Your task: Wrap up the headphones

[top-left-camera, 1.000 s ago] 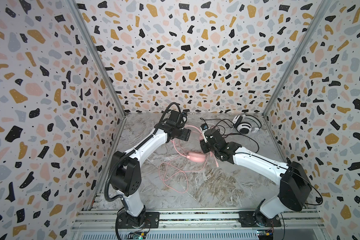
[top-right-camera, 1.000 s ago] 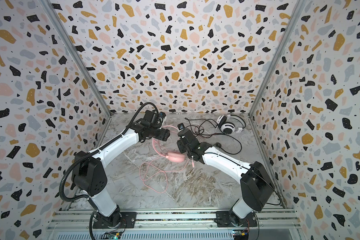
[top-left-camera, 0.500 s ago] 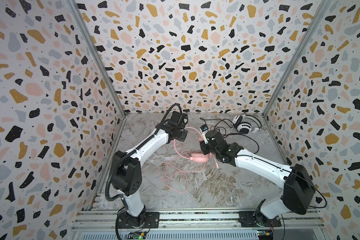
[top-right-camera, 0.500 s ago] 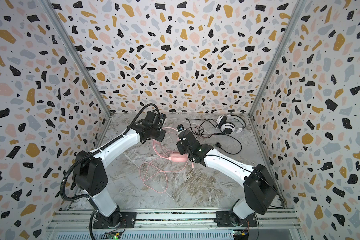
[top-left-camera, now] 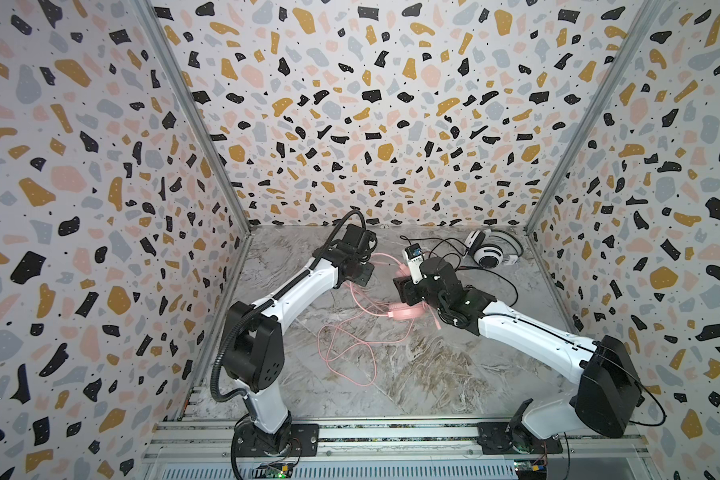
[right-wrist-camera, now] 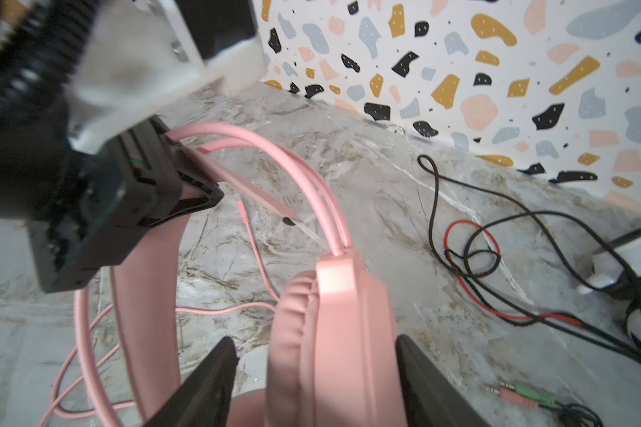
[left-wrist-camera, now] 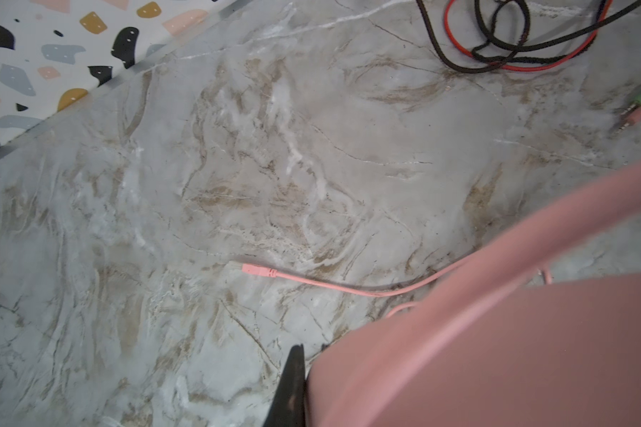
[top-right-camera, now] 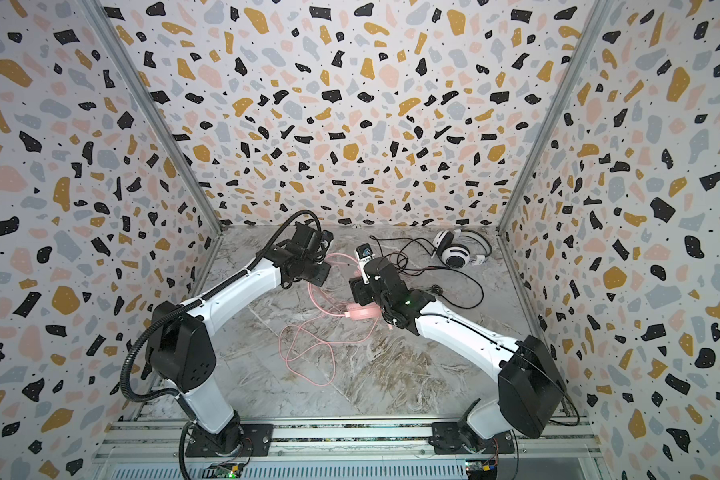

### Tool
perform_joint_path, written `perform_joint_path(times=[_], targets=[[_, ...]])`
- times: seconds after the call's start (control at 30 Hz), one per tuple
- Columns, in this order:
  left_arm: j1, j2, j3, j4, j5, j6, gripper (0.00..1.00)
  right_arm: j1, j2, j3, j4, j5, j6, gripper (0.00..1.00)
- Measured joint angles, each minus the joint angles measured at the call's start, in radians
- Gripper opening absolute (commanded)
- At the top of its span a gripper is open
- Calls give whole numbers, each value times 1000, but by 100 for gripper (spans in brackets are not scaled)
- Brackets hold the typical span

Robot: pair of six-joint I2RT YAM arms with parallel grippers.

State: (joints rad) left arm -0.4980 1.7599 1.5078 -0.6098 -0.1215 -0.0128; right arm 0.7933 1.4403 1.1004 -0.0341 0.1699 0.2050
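The pink headphones are held up over mid-table, and their long pink cord loops toward the front. My left gripper is shut on the pink headband. In the left wrist view one black finger presses against the headband, which hides the other finger. My right gripper is open astride a pink ear cup, with a gap on one side. The white-and-black headphones rest at the back right with their black and red cords.
Terrazzo walls enclose the marble table on three sides. The pink cord's plug lies loose on the marble. Green and pink jack plugs lie near the black cords.
My left gripper has closed on the pink headband. My right gripper has opened wider around the ear cup. Both arms have shifted only slightly.
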Motion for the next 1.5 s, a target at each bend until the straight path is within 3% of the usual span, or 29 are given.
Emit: perform_joint_path(times=[0.3,0.5,0.67,1.1,1.5], targets=[[55,0,-4,31,0,-45,0,-46,-174,-100,81,-102,49,81],[143,-15,-25,67,62,-80,0,-236,-276,-232,166,-192,127,82],[164,-76,-63,98,72,-93,0,-356,-253,-305,198,-266,169,83],[173,-189,-122,206,230,-109,0,-384,60,-348,411,-507,235,97],[207,-190,-128,272,437,-153,0,-222,313,-342,725,-575,285,98]])
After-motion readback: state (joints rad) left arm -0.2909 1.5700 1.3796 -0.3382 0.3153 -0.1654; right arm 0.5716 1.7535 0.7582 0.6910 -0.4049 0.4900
